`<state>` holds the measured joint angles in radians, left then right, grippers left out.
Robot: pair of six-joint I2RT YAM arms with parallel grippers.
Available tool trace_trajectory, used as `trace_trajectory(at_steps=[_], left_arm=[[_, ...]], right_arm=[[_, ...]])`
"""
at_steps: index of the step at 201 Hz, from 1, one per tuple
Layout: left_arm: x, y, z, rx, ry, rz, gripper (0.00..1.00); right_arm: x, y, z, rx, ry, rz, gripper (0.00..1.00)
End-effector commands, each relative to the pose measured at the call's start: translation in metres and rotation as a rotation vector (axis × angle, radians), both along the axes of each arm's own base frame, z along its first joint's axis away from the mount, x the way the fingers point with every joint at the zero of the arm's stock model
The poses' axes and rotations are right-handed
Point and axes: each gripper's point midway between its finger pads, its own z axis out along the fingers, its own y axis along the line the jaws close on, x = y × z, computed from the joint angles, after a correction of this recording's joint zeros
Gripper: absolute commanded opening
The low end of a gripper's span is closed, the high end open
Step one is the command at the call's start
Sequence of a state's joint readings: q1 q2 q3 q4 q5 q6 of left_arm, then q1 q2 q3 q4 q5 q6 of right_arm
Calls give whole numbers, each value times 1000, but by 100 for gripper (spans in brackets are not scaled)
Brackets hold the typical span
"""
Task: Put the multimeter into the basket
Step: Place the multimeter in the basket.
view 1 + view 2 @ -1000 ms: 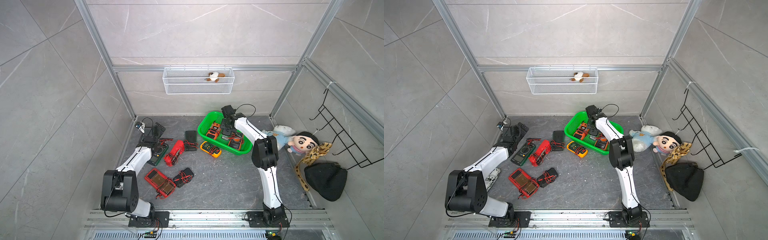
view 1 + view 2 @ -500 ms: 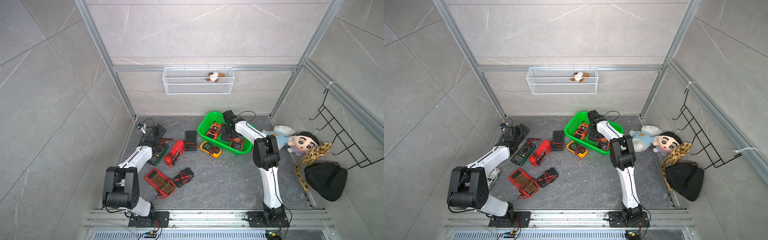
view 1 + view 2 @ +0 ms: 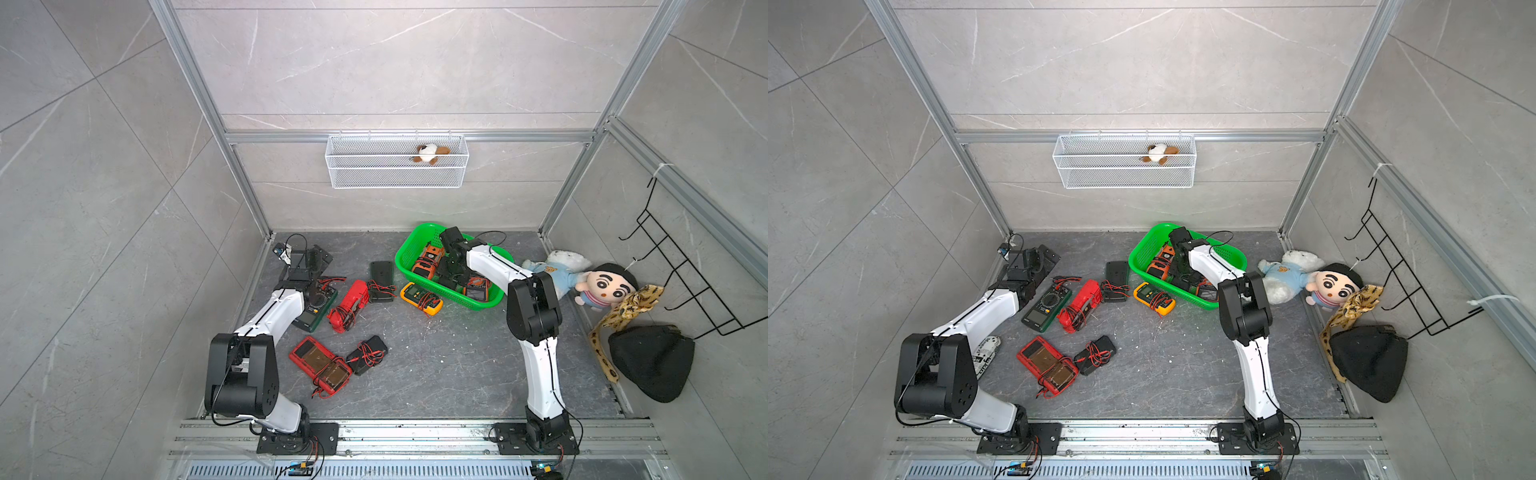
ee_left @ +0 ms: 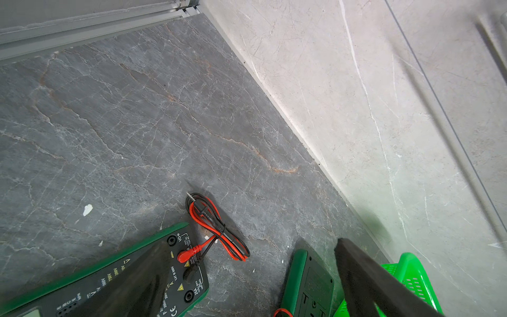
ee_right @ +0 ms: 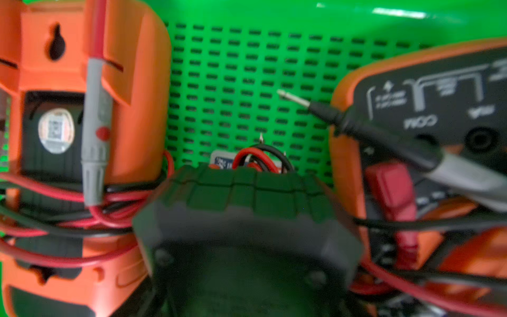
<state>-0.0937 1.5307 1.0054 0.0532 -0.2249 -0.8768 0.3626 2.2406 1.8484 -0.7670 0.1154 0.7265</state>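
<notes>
Right claw [image 3: 451,271], multimeter [image 5: 247,219] lower inside basket [image 3: 401,259]

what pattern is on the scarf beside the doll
The scarf is leopard print; clearest in a top view.

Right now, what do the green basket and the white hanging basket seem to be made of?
The green basket: probably moulded plastic, glossy; slotted walls carry bright highlights. The white hanging basket: likely painted metal, matte; fine mesh on thin wire rims.
</notes>
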Motion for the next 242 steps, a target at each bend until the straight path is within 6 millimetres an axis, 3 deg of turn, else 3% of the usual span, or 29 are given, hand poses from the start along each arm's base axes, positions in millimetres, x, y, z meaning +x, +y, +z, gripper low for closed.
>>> trace_trajectory(at_steps=[1, 30, 82, 131, 168, 242], left_arm=[[5, 3, 8, 18, -4, 0, 98], [-1, 5, 6, 30, 20, 7, 98], [-9, 2, 5, 36, 51, -27, 98], [-17, -12, -10, 117, 201, -188, 100], [-26, -31, -27, 130, 298, -350, 94], [-43, -46, -48, 232, 438, -496, 91]], right_arm=[[-13, -2, -2, -3, 52, -13, 12], [-16, -2, -3, -10, 63, 1, 51], [-13, -2, 25, -36, 12, 63, 99], [-14, 1, 59, -52, -49, 104, 100], [-18, 7, 85, -79, -96, 133, 100], [-29, 2, 113, -66, -170, 109, 100]])
